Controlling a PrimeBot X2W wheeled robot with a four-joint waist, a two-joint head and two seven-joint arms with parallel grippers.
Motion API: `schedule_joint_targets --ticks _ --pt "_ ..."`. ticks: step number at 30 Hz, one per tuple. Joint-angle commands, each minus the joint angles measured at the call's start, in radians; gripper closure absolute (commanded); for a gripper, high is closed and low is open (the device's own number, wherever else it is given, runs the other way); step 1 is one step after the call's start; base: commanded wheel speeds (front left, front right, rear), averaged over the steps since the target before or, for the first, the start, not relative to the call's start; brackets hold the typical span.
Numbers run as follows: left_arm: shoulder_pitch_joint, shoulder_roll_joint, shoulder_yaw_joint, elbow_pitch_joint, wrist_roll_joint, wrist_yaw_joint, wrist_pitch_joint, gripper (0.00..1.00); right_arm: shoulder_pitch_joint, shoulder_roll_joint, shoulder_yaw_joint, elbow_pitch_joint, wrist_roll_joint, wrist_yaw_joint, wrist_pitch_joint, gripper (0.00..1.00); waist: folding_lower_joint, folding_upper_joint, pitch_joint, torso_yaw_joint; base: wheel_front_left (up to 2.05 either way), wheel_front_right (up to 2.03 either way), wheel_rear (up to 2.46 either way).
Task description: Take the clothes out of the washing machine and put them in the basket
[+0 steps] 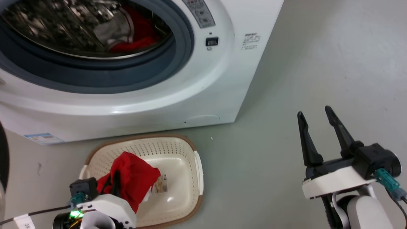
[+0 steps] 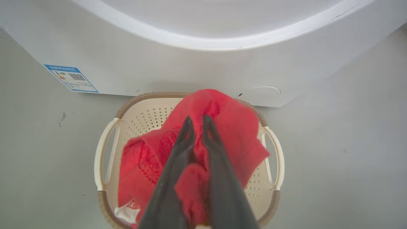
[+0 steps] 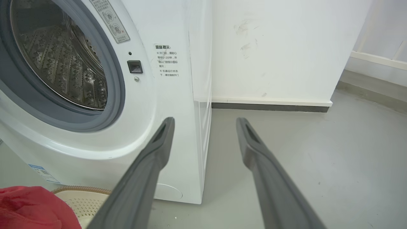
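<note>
Pinches red garment [image 2: 235, 133] in left gripper [image 2: 195, 121] over the basket [image 2: 143, 97]; holds right gripper [image 1: 313, 113] spread at its three o'clock.

The basket [image 1: 187, 149] sits on the floor [image 1: 318, 63] just before the washing machine [image 1: 222, 79]. A garment [image 1: 136, 178] hangs over the basket's left part, pinched in the left end effector [image 2: 197, 119]. More clothes [image 1: 140, 38] lie in the drum [image 1: 63, 28]. The right end effector [image 1: 316, 114] hovers well right of the basket
</note>
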Motion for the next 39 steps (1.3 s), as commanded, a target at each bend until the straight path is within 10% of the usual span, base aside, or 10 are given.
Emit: schedule_joint_targets --ticks 1,28,31,33,39 --pt "-0.020 0.001 0.001 0.011 0.001 -0.002 -0.010 1.00 -0.018 0.002 0.002 -0.002 0.003 -0.001 -0.005 0.00 -0.0001 0.0000 0.060 -0.025 0.00 0.00 0.00" --pt "-0.419 0.025 0.053 0.729 -0.028 -0.064 -0.125 1.00 -0.185 0.002 0.068 0.044 0.045 -0.001 -0.083 0.00 -0.0001 0.0000 0.405 -0.126 0.00 0.00 0.00" --pt "-0.438 0.020 0.047 0.772 -0.030 -0.080 -0.124 0.57 -0.187 0.002 0.069 0.057 0.050 -0.001 -0.086 0.00 -0.0001 0.0000 0.397 -0.125 0.00 0.00 0.00" --pt "-0.440 0.015 0.045 0.795 -0.034 -0.086 -0.124 0.00 -0.183 0.002 0.065 0.066 0.044 -0.001 -0.086 0.00 -0.0001 0.0000 0.373 -0.120 0.00 0.00 0.00" --pt "-0.414 0.000 0.036 0.821 -0.034 -0.103 -0.128 0.00 -0.154 0.002 0.059 0.085 0.030 -0.001 -0.090 0.00 -0.0001 0.0000 0.260 -0.098 0.00 0.00 0.00"
